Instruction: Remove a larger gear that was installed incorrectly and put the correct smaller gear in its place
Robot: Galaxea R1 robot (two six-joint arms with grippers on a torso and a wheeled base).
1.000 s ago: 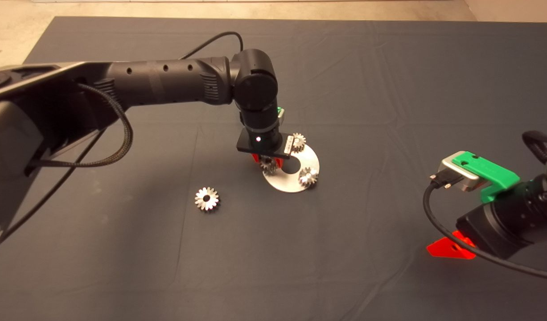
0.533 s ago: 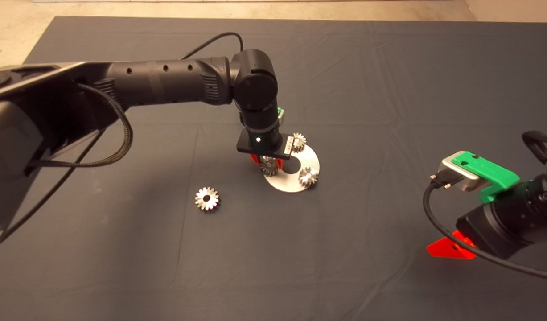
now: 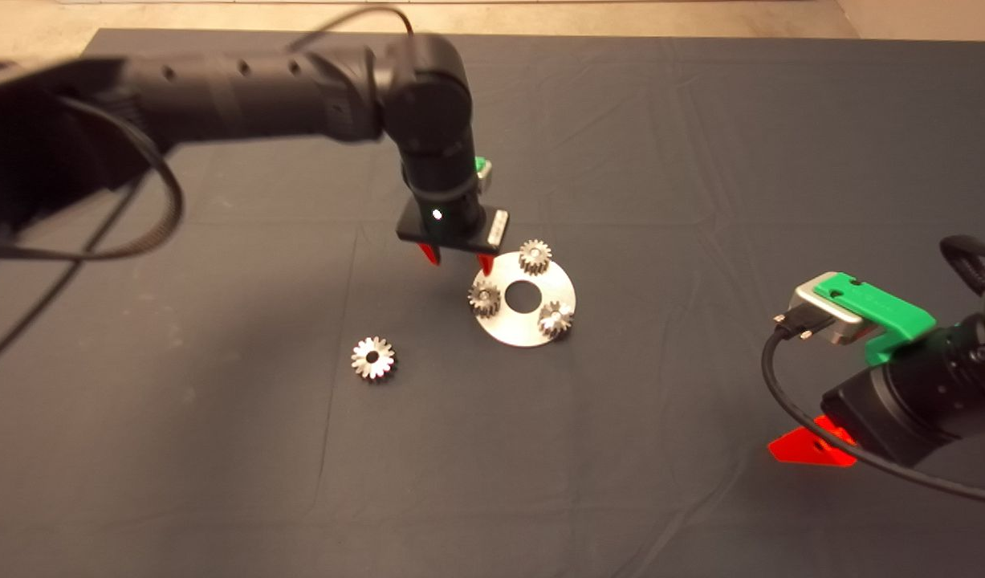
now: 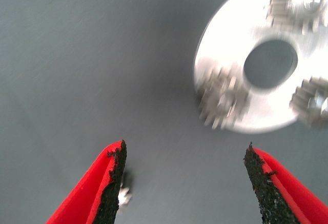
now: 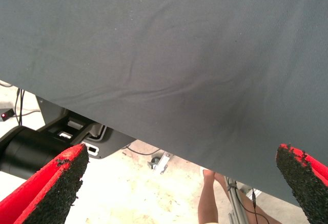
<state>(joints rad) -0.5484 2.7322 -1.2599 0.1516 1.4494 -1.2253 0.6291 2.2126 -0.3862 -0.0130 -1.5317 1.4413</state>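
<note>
Right now the left gripper [image 3: 457, 260] hangs over the mat [image 3: 701, 160] just beside the round silver plate [image 3: 518, 331], off its edge on the side twd the left arm, red fingers apart w/ nothing btwn them; the left wrist view confirms it, black pads [image 4: 114, 183] spread wide over bare mat and the left gripper [image 4: 184, 180] empty. Smaller gear [image 3: 484, 298] sits on the plate near the edge closest to that gripper, apart from both fingers; in the wrist view the smaller gear [image 4: 224, 101] is blurred but clearly on the plate [image 4: 230, 34], next to the centre hole [image 4: 270, 63]. Two more small gears [image 3: 534, 256] are on the same plate, one on the far rim and another [image 3: 555, 318] on the near-right rim. Larger gear [image 3: 372, 358] lies flat on the mat by itself, well apart from the plate, twd the left & nearer the camera. Right gripper [image 3: 809, 446] is parked at the lower right edge of the head view; its wrist view shows fingers [image 5: 51, 183] set wide apart, the mat's edge, floor beyond and a person's leg [image 5: 207, 203].
</note>
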